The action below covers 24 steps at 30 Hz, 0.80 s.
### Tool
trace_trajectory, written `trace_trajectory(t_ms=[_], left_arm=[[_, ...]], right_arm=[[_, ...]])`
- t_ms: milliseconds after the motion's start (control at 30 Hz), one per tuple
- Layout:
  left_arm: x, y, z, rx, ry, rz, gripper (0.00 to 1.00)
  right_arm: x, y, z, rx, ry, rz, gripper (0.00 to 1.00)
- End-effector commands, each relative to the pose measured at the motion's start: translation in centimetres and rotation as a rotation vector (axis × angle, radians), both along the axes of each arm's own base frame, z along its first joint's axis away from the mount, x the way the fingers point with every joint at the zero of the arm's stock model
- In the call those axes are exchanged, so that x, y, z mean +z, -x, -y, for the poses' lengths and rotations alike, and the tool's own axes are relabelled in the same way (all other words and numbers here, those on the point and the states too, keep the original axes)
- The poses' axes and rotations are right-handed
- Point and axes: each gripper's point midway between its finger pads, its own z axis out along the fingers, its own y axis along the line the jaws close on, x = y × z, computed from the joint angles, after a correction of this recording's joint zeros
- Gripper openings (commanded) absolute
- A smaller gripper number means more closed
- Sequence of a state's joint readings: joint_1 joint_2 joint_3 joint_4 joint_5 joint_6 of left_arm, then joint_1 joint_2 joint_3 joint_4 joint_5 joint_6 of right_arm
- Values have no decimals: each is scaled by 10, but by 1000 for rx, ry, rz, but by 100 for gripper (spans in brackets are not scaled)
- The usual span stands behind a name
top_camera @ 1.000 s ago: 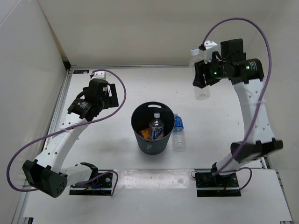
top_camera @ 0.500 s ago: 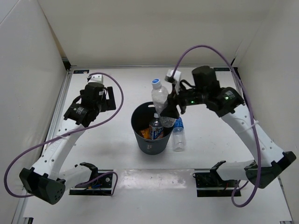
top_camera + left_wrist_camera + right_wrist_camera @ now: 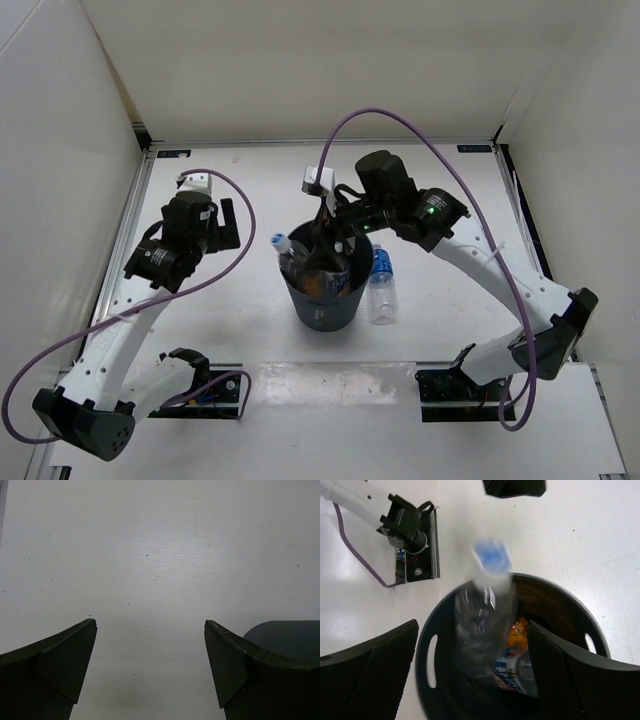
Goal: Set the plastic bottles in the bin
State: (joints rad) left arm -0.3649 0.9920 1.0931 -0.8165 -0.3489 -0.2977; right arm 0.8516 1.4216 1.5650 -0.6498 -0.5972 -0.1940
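Note:
The dark grey bin (image 3: 325, 312) stands mid-table. My right gripper (image 3: 328, 238) hovers over its far rim, open. Seen from the right wrist, a plain clear bottle (image 3: 482, 625) with a white-blue cap is blurred and free between the spread jaws of the right gripper (image 3: 472, 624), its lower part inside the bin (image 3: 427, 650). It leans over the bin's left rim, cap (image 3: 279, 242) up. An orange wrapper (image 3: 519, 630) and a bottle with a white-blue label (image 3: 512, 672) lie deeper inside. A blue-labelled bottle (image 3: 381, 285) lies on the table beside the bin's right wall. My left gripper (image 3: 150, 262) (image 3: 150, 625) is open over bare table.
White walls enclose the table on the left, back and right. The arms' base plates (image 3: 200, 392) sit at the near edge. The right arm's purple cable (image 3: 400, 125) arcs above the bin. A dark grey curved edge (image 3: 282, 632) shows behind the left gripper's right finger.
The right arm swung from the back right to above the bin with the clear bottle, then opened; the bottle now drops into the bin. The left arm drew back slightly to the left.

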Motion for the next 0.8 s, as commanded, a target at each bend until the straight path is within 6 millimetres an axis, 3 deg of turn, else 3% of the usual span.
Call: trace_trajectory(t_ms=[0, 33, 100, 133, 200, 300, 367, 400, 433, 533, 567, 633, 700, 733, 767], left_arm=[[-2, 13, -6, 4, 9, -2, 99], [-2, 14, -8, 10, 11, 1, 99], [-5, 18, -9, 13, 15, 2, 99], [-5, 18, -10, 20, 20, 4, 99], [-9, 20, -12, 24, 17, -6, 99], [-9, 17, -12, 28, 19, -7, 99], [-10, 14, -12, 28, 13, -12, 99], [-10, 11, -10, 27, 14, -16, 99], [-9, 10, -9, 25, 15, -14, 99], [-9, 6, -8, 16, 7, -21, 99], [-8, 5, -8, 16, 6, -21, 99], [-9, 3, -8, 14, 3, -27, 99], [-9, 3, -7, 11, -1, -35, 99], [-9, 3, -9, 13, -6, -36, 99], [-9, 3, -8, 7, -6, -42, 99]], right_arm=[[44, -15, -5, -53, -105, 75, 90], [59, -32, 5, -110, -129, 83, 90], [75, -42, 9, -155, -168, 60, 90], [92, -59, 20, -220, -202, 56, 90], [124, -75, 30, -297, -249, 118, 90], [137, -111, 59, -504, -242, 171, 90], [136, -127, 81, -613, -219, 190, 90], [112, -133, 86, -651, -171, 133, 90], [100, -146, 104, -732, -139, 115, 90], [39, -145, 132, -773, -33, 3, 90], [31, -142, 138, -773, -21, -7, 90], [-18, -137, 157, -824, 90, -102, 90], [-45, -129, 170, -862, 169, -191, 90], [-70, -121, 178, -873, 229, -274, 90], [-77, -115, 178, -878, 228, -337, 90]])
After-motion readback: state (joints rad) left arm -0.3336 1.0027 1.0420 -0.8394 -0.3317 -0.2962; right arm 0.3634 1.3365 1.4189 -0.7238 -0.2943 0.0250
